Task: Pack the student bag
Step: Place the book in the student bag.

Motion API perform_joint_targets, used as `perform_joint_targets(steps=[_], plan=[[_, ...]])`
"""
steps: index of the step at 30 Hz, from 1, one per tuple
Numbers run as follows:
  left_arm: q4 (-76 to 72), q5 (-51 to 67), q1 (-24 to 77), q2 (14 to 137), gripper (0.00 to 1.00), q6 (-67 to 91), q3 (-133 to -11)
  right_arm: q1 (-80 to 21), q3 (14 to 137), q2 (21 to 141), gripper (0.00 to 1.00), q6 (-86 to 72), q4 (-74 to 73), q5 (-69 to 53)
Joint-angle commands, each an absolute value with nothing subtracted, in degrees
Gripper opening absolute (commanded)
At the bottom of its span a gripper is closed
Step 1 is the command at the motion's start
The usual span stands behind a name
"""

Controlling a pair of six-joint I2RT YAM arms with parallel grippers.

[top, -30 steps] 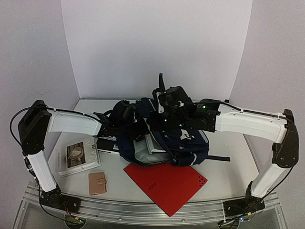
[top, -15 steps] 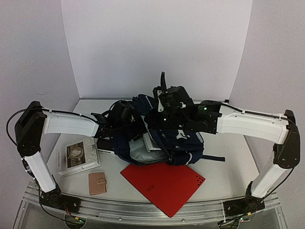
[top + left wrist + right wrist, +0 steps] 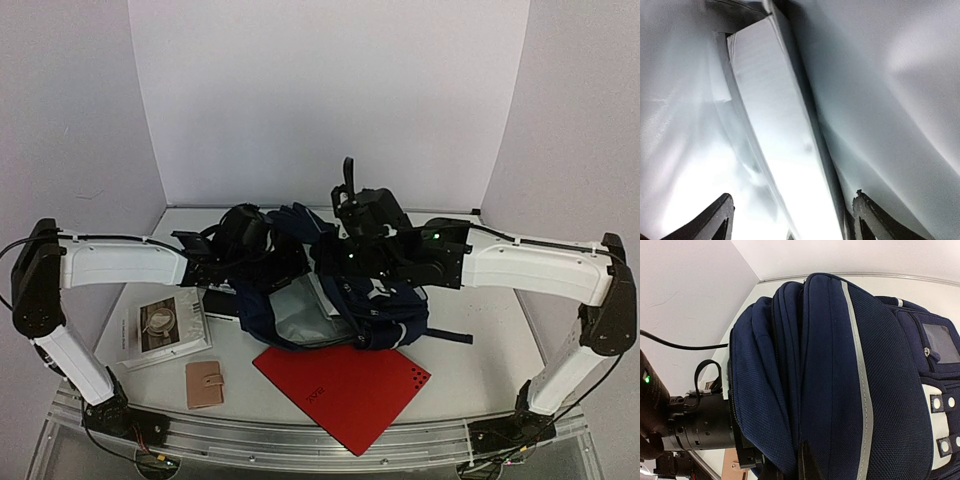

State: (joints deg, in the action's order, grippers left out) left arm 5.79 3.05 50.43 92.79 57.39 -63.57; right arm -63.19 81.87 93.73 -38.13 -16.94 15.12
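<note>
The student bag (image 3: 398,312) is a navy backpack lying in the middle of the table, its mouth facing left and its grey lining (image 3: 292,322) showing. In the right wrist view the student bag (image 3: 830,365) fills the frame, with a grey stripe and white patches. My right gripper (image 3: 801,466) is shut on a fold of its fabric and holds the opening up. My left gripper (image 3: 792,222) is inside the bag, jaws wide apart. A flat white-edged book (image 3: 775,130) with a dark cover runs between them, clear of the left finger (image 3: 720,217).
A red folder (image 3: 345,385) lies in front of the bag. A tan wallet (image 3: 205,384) and a sleeved booklet (image 3: 162,325) lie at the front left. A flat black item (image 3: 222,302) sticks out under the left arm.
My left gripper has opened inside the bag and its arm has stretched out lower and farther left. The right gripper still holds the fabric, and the bag has shifted slightly.
</note>
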Motion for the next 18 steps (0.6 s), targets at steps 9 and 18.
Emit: perform_joint_targets(steps=[9,18], plan=[[2.17,5.03,50.47,92.21,0.63,58.05,-61.49,-63.32,83.48,91.14,0.0,-39.46,-11.6,18.49],[-2.65,8.31,52.51,103.56,0.43,57.33,-71.66,-63.36,83.03,91.37,0.0,-39.52,-11.6,17.98]])
